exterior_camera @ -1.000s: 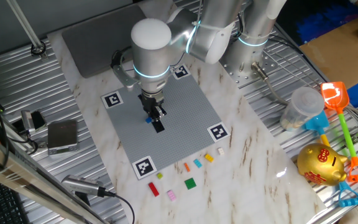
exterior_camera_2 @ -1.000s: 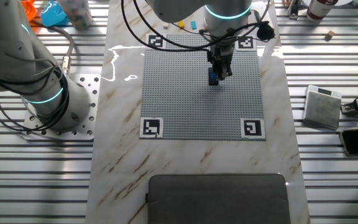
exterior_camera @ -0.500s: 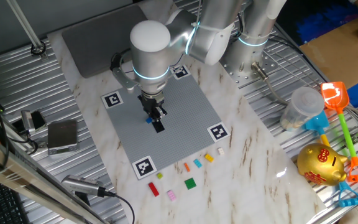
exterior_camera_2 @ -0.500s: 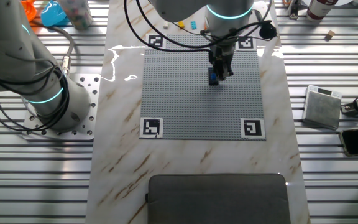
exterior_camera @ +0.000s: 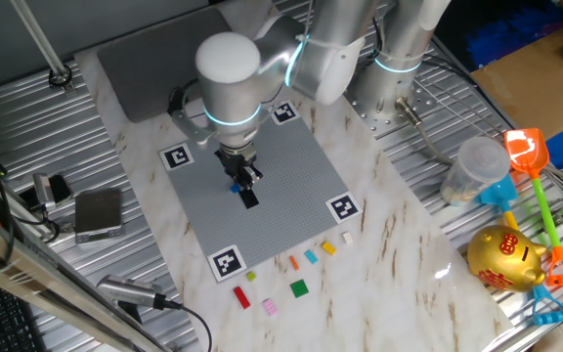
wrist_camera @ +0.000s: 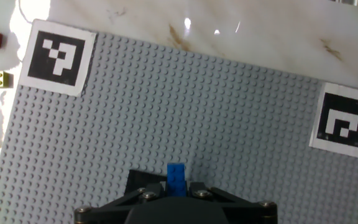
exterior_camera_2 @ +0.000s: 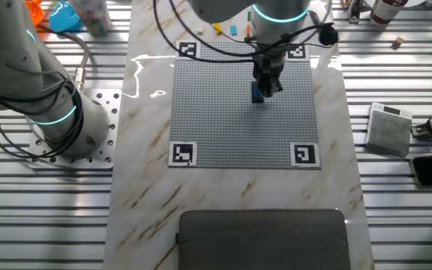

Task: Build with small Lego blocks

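My gripper point(wrist_camera: 174, 188) is shut on a small blue Lego block point(wrist_camera: 177, 176), which sticks out between the black fingers point(wrist_camera: 146, 193). It hangs low over the middle of the grey studded plate point(wrist_camera: 229, 112). I cannot tell whether the block touches the studs. One fixed view shows the blue block point(exterior_camera: 235, 187) under the gripper point(exterior_camera: 245, 186), and the other fixed view shows the blue block point(exterior_camera_2: 257, 95) below the gripper point(exterior_camera_2: 265, 85). Loose small blocks lie off the plate: red point(exterior_camera: 241, 297), pink point(exterior_camera: 270, 307), green point(exterior_camera: 300, 287), orange point(exterior_camera: 293, 262), light blue point(exterior_camera: 311, 256), yellow point(exterior_camera: 328, 247).
Black-and-white markers point(exterior_camera: 225, 261) sit at the plate's corners. A grey box point(exterior_camera: 98, 212) lies left of the plate. A gold piggy bank point(exterior_camera: 505, 258), toy shovels point(exterior_camera: 534, 166) and a plastic jar point(exterior_camera: 475, 168) stand at the right. A dark tray point(exterior_camera_2: 265, 238) lies beyond the plate.
The arm's wrist has shifted slightly to the left in one fixed view. The gripper stays shut on the blue block at nearly the same spot over the plate.
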